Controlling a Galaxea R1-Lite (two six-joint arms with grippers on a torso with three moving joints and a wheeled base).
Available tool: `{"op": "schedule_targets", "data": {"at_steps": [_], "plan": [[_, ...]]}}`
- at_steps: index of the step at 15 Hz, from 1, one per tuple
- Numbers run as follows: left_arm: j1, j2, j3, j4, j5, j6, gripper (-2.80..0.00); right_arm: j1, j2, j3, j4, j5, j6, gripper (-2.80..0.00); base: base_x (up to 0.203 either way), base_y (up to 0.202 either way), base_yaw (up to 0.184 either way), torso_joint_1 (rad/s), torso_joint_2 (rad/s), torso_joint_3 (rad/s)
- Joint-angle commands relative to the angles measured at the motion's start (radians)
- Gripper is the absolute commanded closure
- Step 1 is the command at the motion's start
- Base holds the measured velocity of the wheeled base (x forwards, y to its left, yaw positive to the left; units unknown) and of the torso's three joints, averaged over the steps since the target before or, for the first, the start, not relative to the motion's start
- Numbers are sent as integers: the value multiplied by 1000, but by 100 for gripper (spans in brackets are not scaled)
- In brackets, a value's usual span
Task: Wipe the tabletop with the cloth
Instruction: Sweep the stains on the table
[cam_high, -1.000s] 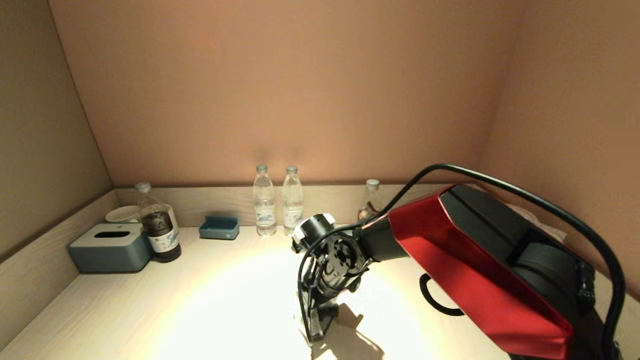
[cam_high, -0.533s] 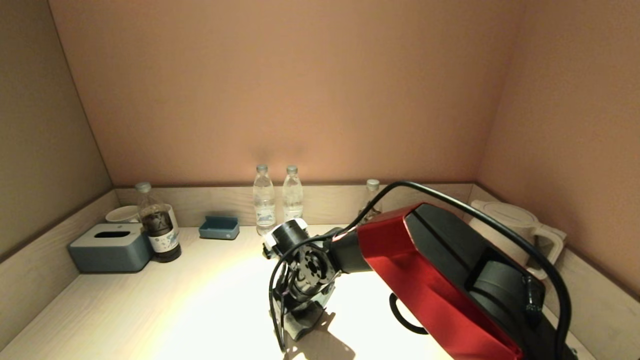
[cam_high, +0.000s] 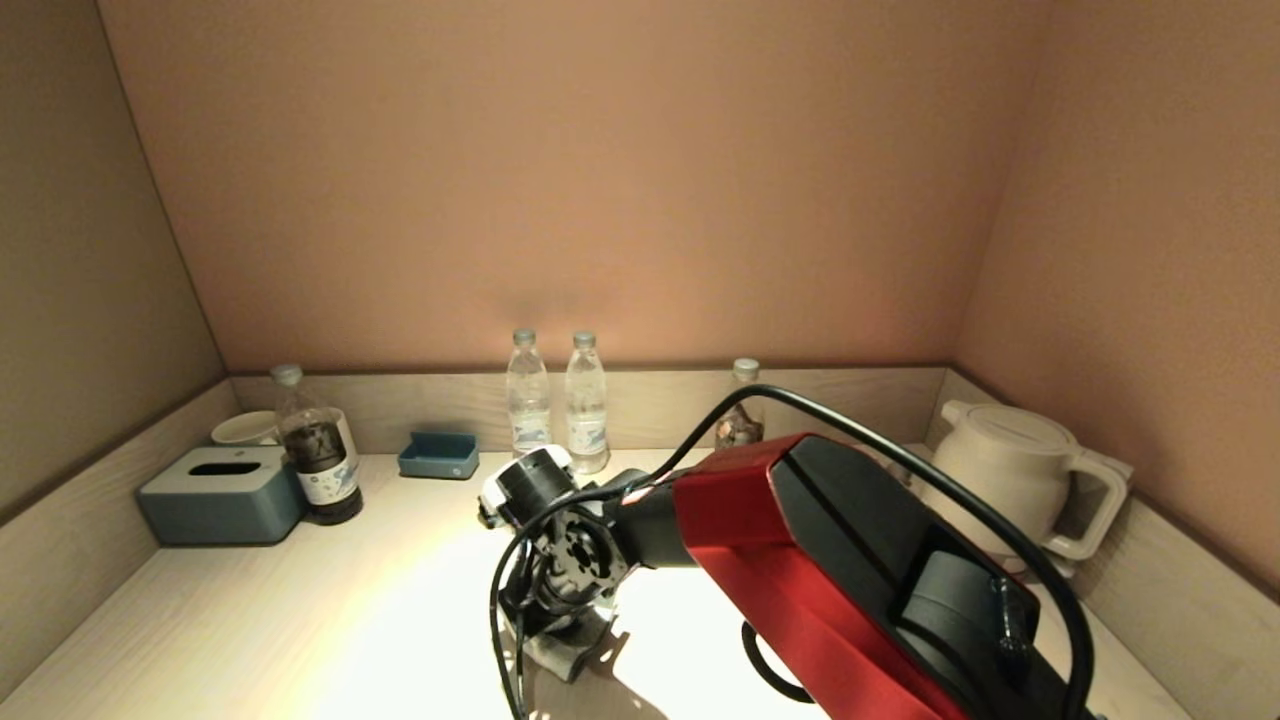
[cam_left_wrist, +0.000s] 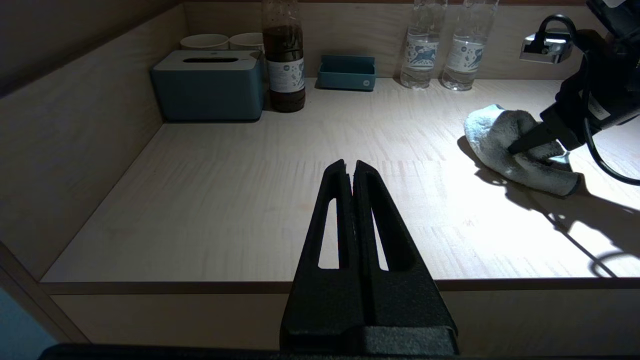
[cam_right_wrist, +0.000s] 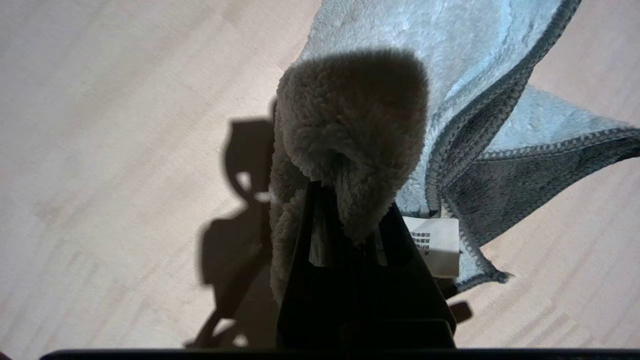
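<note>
My right gripper is shut on a fluffy light-blue cloth with a darker stitched hem and a white label. It presses the cloth onto the pale wooden tabletop near the middle. In the head view the right arm hides most of the cloth. The left wrist view shows the cloth bunched under the right gripper. My left gripper is shut and empty, parked at the table's front edge.
Along the back stand two clear water bottles, a third bottle, a small blue tray, a dark drink bottle, a blue tissue box and cups. A white kettle stands at the right.
My right arm has swept to the left across the tabletop, dragging the cloth with it and uncovering the kettle. The left arm has not moved.
</note>
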Motion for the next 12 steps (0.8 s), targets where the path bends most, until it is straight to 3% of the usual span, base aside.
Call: {"op": "schedule_targets", "data": {"at_steps": [1,12], "plan": [[0,0,0,0,0,-1,0,18,-4,-20,0,0,0,0,0,0,0,0,0,0],[0,0,0,0,0,-1,0,140,17,-21,-18,22,-16,0,0,0,0,0,0,0]]}}
